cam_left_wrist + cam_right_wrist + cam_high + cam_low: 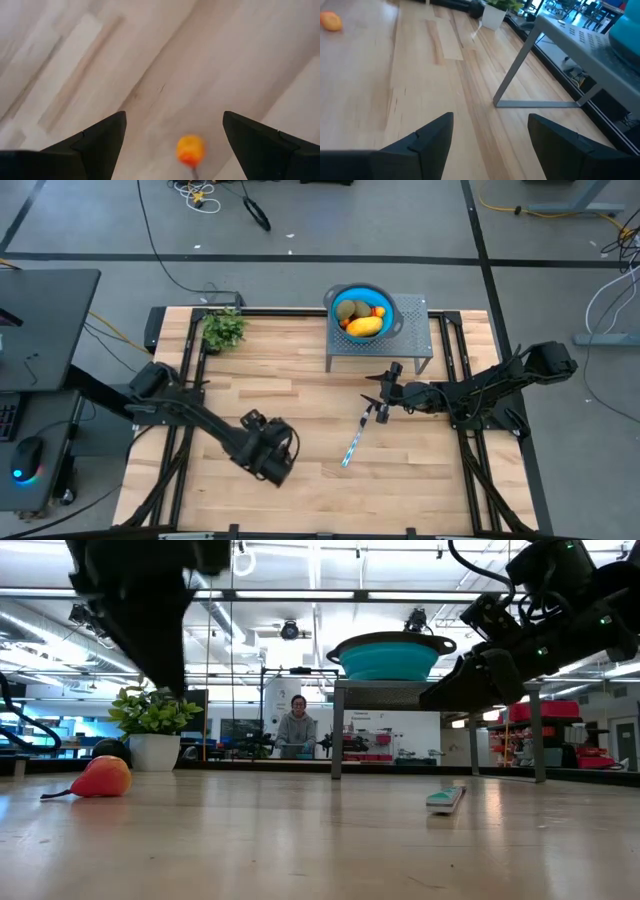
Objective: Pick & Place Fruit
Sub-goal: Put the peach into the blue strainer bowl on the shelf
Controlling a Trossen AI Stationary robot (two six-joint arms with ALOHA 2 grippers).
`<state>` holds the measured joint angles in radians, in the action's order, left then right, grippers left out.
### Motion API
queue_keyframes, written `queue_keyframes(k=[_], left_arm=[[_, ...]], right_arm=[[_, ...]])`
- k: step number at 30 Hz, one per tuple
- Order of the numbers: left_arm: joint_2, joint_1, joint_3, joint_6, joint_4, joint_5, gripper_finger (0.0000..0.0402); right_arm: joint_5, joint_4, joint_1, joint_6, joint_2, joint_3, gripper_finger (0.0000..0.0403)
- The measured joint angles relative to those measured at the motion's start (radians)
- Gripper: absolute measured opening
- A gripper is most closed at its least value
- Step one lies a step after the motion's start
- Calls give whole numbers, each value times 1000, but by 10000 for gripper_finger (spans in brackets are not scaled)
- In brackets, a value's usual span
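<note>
A small orange fruit with a thin stem [190, 149] lies on the wooden table [300, 390]; the low view shows it at the left [100, 778]. My left gripper [173, 115] hovers open above it, one finger on either side, touching nothing; from above, this gripper [272, 465] hides the fruit. A blue bowl [392, 320] on a grey metal stand [412, 340] holds a yellow-orange oblong [365, 326], olive-brown ovals [347, 310] and a small orange-red bit [379, 311]. My right gripper [380, 392] stands open in front of the stand, with nothing between its fingers [490, 116].
A slim silver-blue utensil [355, 442] lies on the table just near of my right gripper. A potted green plant [222, 328] stands at the far left corner. The stand's legs [520, 65] rise behind my right gripper. A person sits in the room behind [297, 725].
</note>
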<state>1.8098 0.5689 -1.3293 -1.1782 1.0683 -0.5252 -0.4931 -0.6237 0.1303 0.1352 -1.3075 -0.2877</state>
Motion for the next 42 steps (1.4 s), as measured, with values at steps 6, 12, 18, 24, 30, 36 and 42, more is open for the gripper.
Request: queue_keyframes(k=[6,12,18,24,30,36,42], left_arm=[[-54,88,0,-137,-12,-237,343],[-99,132,56,-272,-37,-357,343],[-143,136,266,-247,-366,-238,343],[-212,111,378,-161,-475,-121,343],[-348,59,427,-85,-464,-13,343],[-467,15,592,-72,-691,24,343],[-485,-2,748,-28,-1064,82,343]], right_arm=[[25,-13,0,0,0,0,268],[26,-14,0,-15,0,0,268],[26,-14,0,-15,0,0,268],[26,-29,0,-15,0,0,268],[26,-37,0,-9,0,0,268],[32,-25,0,-12,0,0,268],[26,-16,0,-15,0,0,268]])
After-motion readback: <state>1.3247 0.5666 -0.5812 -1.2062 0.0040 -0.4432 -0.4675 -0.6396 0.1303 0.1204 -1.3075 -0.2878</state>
